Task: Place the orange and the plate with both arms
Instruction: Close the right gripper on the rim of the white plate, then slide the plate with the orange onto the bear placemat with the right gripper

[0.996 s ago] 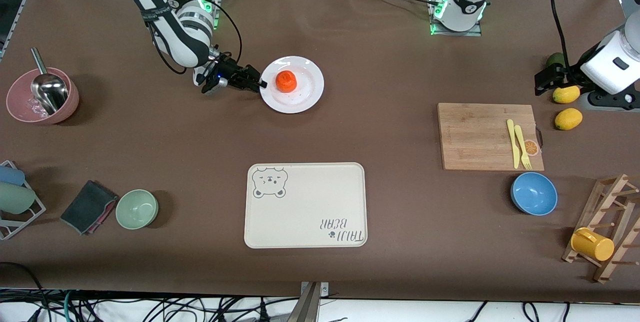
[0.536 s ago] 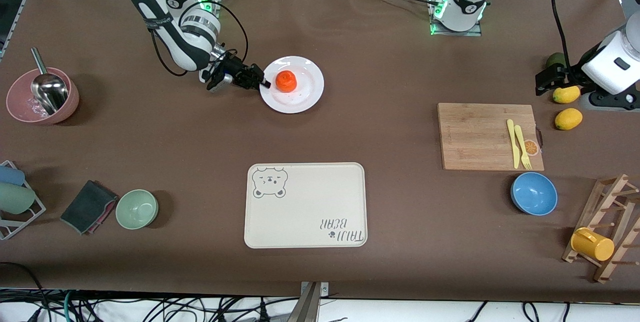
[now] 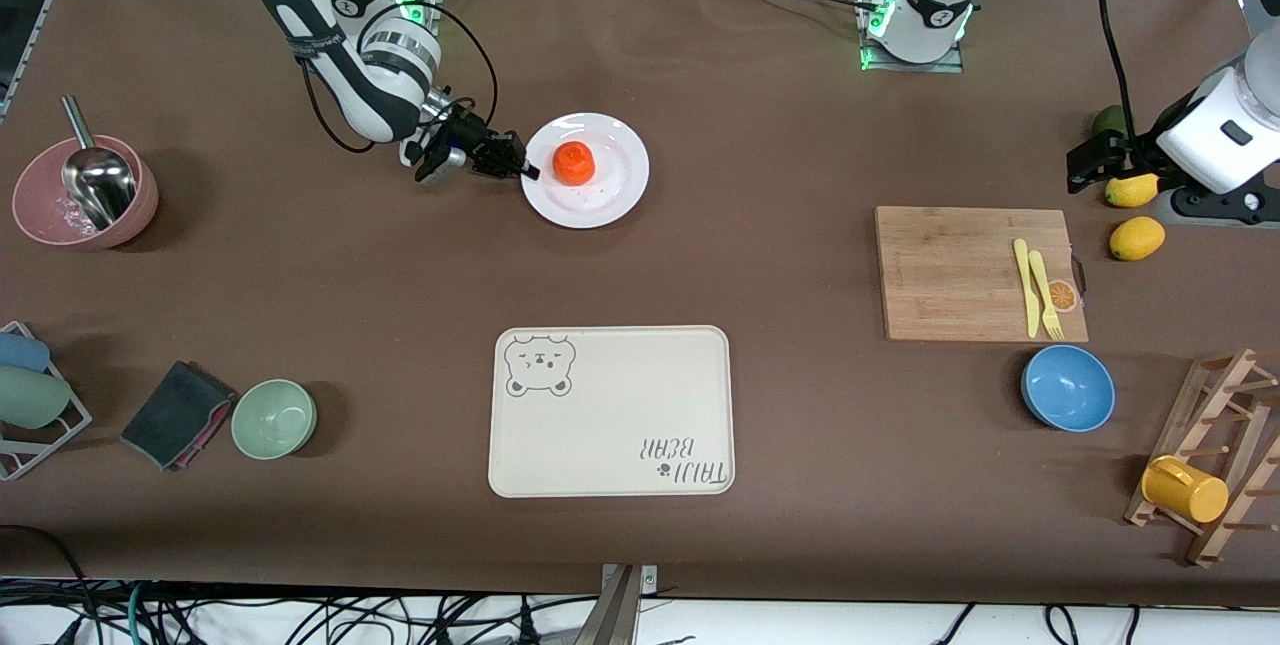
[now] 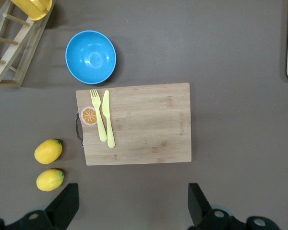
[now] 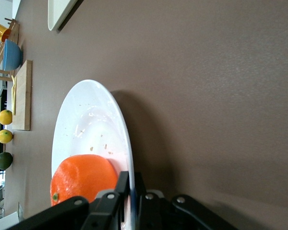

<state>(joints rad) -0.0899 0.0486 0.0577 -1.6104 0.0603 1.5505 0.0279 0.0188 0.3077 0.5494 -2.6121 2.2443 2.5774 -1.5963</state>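
The white plate (image 3: 600,193) lies on the table in front of the right arm's base, with the orange (image 3: 574,163) resting on it. My right gripper (image 3: 527,169) is shut on the plate's rim at the edge toward the right arm's end. In the right wrist view the two fingers pinch the rim (image 5: 130,188), one above and one below, with the orange (image 5: 81,179) right beside them on the plate (image 5: 81,129). My left gripper (image 3: 1085,165) hangs open and empty over the table near the lemons; its fingers (image 4: 65,206) show spread wide.
A beige bear tray (image 3: 611,411) lies nearer the front camera than the plate. A cutting board (image 3: 960,270) with yellow cutlery, a blue bowl (image 3: 1068,387), two lemons (image 3: 1137,237) and a mug rack (image 3: 1200,485) are at the left arm's end. A pink bowl (image 3: 80,195), green bowl (image 3: 274,418) and cloth are at the right arm's end.
My right gripper moved in to the plate's rim and closed on it. The plate shifted slightly. The left gripper barely moved.
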